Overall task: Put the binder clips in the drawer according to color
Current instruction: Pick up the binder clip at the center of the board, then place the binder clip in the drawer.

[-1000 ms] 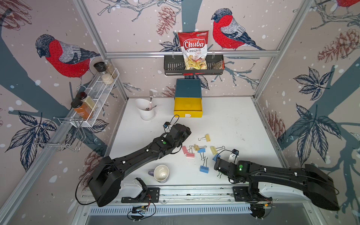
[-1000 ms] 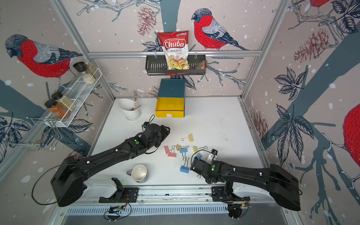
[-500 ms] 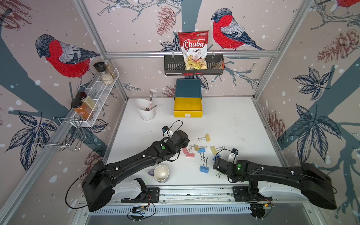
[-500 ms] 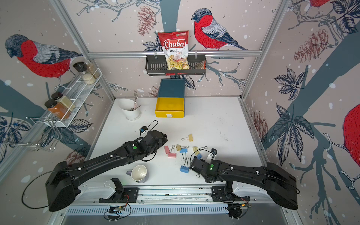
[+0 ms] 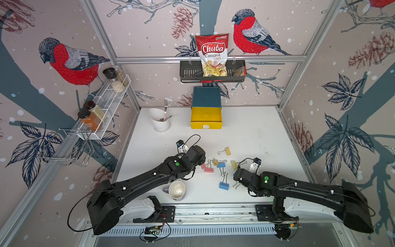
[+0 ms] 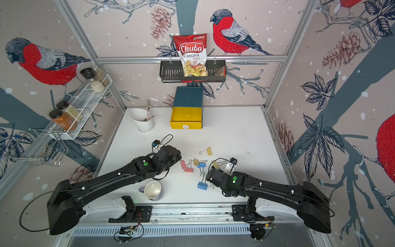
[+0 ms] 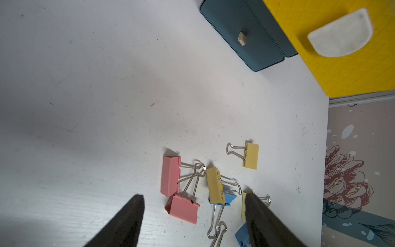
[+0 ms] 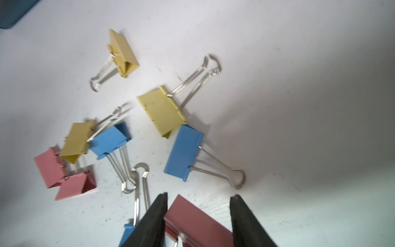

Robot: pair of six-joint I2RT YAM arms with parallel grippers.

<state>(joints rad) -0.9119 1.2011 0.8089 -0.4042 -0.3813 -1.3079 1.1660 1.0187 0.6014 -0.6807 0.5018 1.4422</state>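
Right fingers [image 8: 149, 224] straddle pink clip [image 8: 198, 222] lengthwise, grip unclear; left fingers [image 7: 124, 222] wide, empty.

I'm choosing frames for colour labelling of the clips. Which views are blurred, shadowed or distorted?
Right wrist view: motion blur smears the pink binder clips; a broad shadow darkens part of the table. Left wrist view: sharp, the yellow binder clip crisp, shading soft. Both top views: in focus, evenly lit, but wide-angle: the frame post leans outward and binder clips look tiny.
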